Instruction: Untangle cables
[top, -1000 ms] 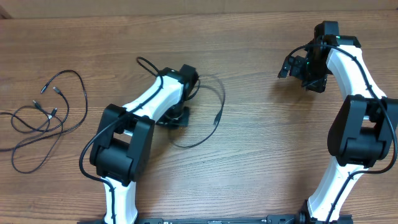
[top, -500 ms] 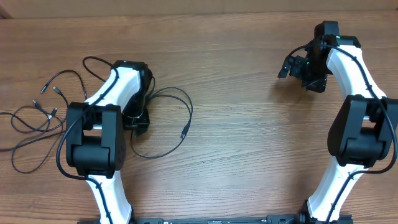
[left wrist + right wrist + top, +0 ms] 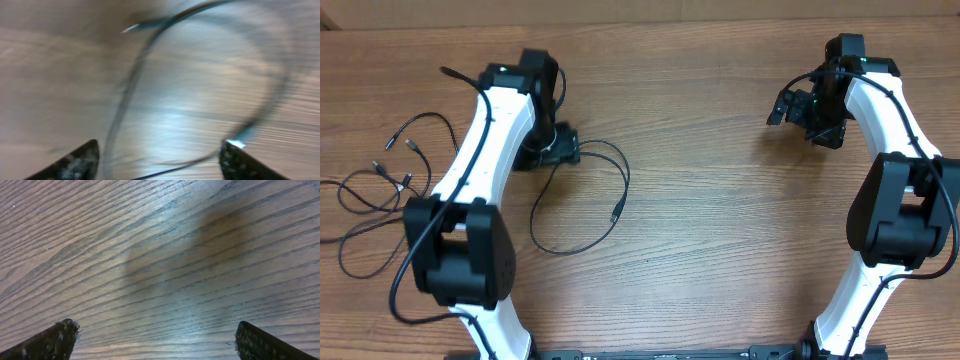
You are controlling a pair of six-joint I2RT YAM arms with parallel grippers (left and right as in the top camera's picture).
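Overhead: shows one separated cable [image 3: 627, 180] lying in an open loop on the table [image 3: 720, 250], one end just beside the left gripper [image 3: 560, 150]. Leaves the other cables [image 3: 395, 185] overlapping in a cluster near the left edge, apart from that loop. Puts the right gripper [image 3: 790, 108] far right, over bare wood.

Left wrist: blurs heavily, yet shows fingers [image 3: 75, 162] released and splayed, nothing between them, with the loop curving on the wood below.

Right wrist: shows fingers [image 3: 55, 340] spread wide and empty, only wood grain beneath.

Likely risks: could snag the freed loop on the way back to the cluster and drag it in again; could lift several crossed strands at once there.
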